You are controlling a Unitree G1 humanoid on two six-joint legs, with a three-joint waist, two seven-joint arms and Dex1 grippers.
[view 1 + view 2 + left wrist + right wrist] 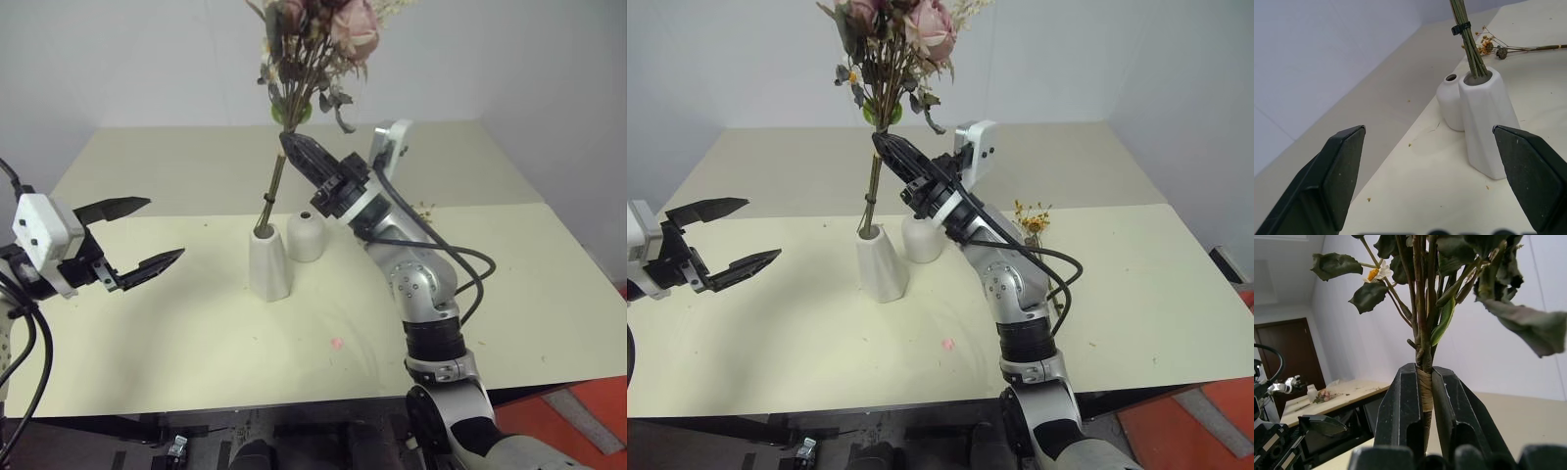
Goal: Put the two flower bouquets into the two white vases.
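Left fingers (137, 235) gape; right fingers (297, 149) clamp near-upright rose bouquet (318, 49), stems in taller vase (267, 262).

My right arm (423, 284) is jointed silver metal with black rings and a loose black cable (468, 262). Each tool (302, 149) has two pointed black fingers (116, 207) and a white camera box (41, 227) at the wrist.

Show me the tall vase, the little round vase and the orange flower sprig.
tall vase (269, 266), left eye view, faceted body
little round vase (306, 238), left eye view, round belly
orange flower sprig (1031, 217), right eye view, blossoms
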